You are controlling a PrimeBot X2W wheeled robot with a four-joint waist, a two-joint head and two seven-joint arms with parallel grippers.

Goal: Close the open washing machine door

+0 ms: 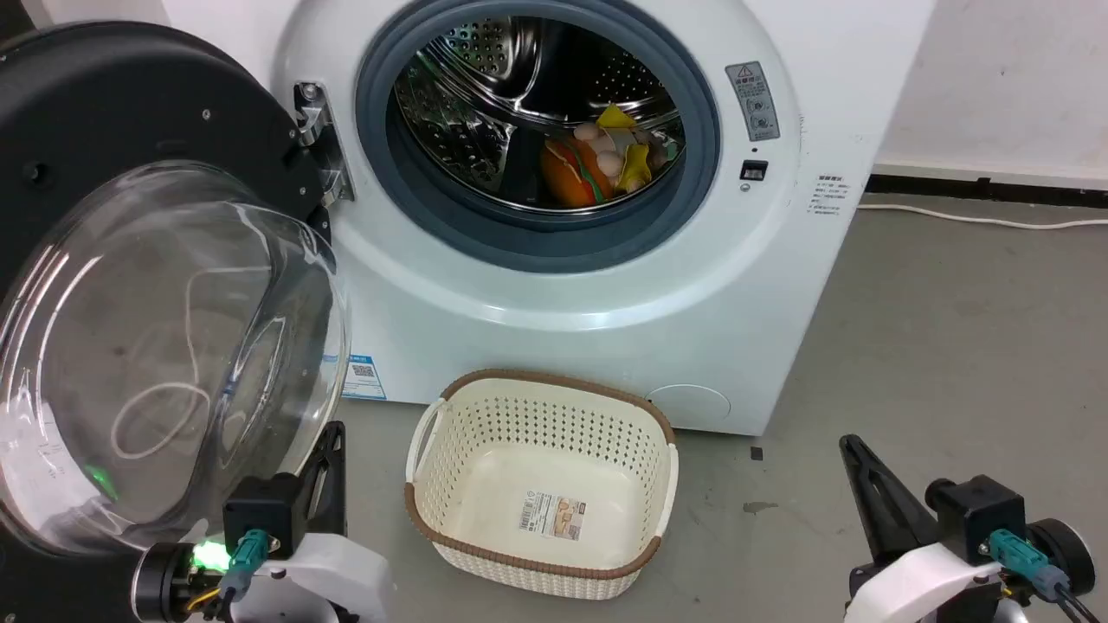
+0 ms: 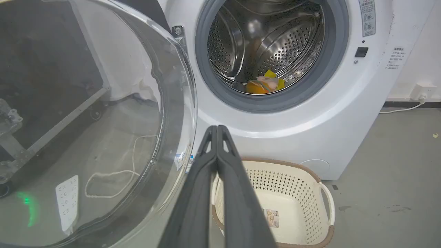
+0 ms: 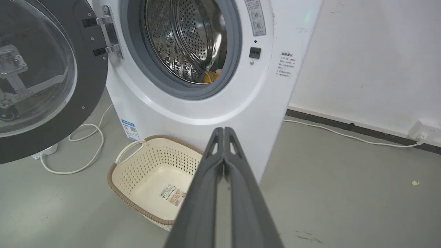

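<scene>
- washing machine door (image 1: 130, 104) stands swung wide open, to the left of the drum opening (image 1: 537, 130), hung on a metal hinge (image 1: 316, 138) at the left edge of the white washing machine (image 1: 554, 337).
- Door is round, so no long axis; it stands upright, and its hinge line runs vertically.
- Inner face points out into the room, toward me and a bit right; the clear glass bowl (image 1: 173, 346) bulges out of the black rim on that side.
- Drum opening: grey rubber ring around a steel drum. A small heap of soft items (image 1: 597, 164), orange, yellow and pale pink, lies low on the drum's right side.
- Basket (image 1: 541, 385): cream, perforated, brown rim, on the floor (image 1: 935, 363) directly in front of the machine, under the drum opening. A paper label (image 1: 554, 517) sits on its bottom.
- My left end effector (image 2: 217, 129): fingers pressed together, holding nothing, pointing up just beside the lower right edge of the glass bowl; I cannot tell if it touches.
- My right end effector (image 3: 224, 130): fingers pressed together, holding nothing, low on the right, well apart from the door and right of the basket.
- White cable (image 3: 86, 148) loops on the floor below the door.
</scene>
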